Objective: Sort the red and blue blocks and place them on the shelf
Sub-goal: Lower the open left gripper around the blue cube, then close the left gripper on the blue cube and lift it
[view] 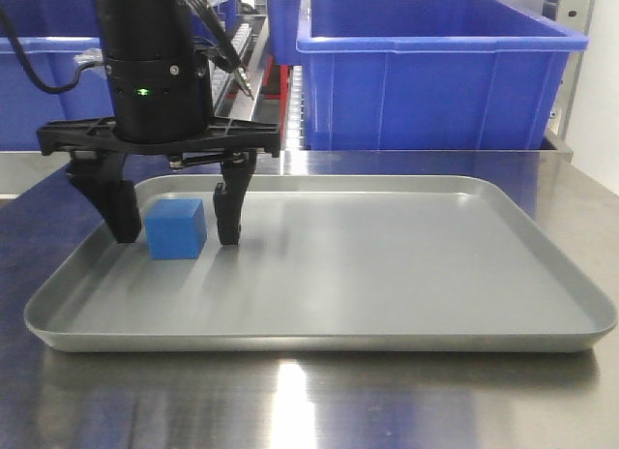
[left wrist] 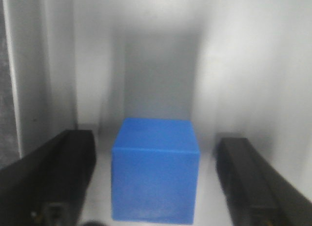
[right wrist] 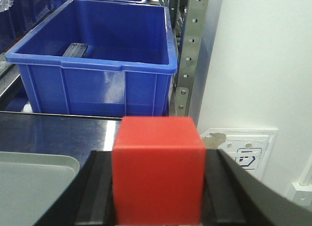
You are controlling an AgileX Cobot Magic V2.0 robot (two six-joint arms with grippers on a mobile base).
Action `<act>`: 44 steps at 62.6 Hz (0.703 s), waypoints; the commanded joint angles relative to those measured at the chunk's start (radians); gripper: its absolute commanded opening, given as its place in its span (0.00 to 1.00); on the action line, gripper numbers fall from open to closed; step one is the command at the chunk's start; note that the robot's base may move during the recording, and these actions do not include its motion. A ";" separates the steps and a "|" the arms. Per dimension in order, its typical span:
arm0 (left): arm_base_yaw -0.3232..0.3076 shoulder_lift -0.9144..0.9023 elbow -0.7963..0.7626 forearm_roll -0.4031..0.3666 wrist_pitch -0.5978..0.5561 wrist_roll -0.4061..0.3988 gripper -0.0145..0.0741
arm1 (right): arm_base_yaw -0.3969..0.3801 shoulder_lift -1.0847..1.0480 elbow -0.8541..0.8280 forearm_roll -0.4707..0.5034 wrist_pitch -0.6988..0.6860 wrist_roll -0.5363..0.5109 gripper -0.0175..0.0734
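So far neither cube sits on the steel-framed shelf (right wrist: 187,55) with its large blue plastic bins (right wrist: 97,84); we judge both placements are left to do. On the shiny steel table (view: 319,401), inside the shallow grey tray (view: 319,341), our left gripper (view: 177,234) stands spread wide around the small blue block (left wrist: 156,172), with a gap at each side. Our right gripper (right wrist: 158,187) is clamped on the small red block (right wrist: 158,167), held above the table and facing the shelf.

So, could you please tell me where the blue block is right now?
The blue block sits in the grey tray at its left end in the front view, between the fingers of the open left pincer.
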 commanded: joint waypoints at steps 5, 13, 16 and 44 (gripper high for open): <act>-0.006 -0.049 -0.031 0.003 -0.013 -0.010 0.62 | -0.007 0.003 -0.029 -0.003 -0.095 -0.008 0.25; -0.006 -0.049 -0.031 0.003 -0.013 -0.010 0.51 | -0.007 0.003 -0.029 -0.003 -0.095 -0.008 0.25; -0.006 -0.049 -0.031 0.003 -0.011 -0.010 0.48 | -0.007 0.003 -0.029 -0.003 -0.095 -0.008 0.25; -0.006 -0.077 -0.031 0.007 -0.011 -0.010 0.30 | -0.007 0.003 -0.029 -0.003 -0.095 -0.008 0.25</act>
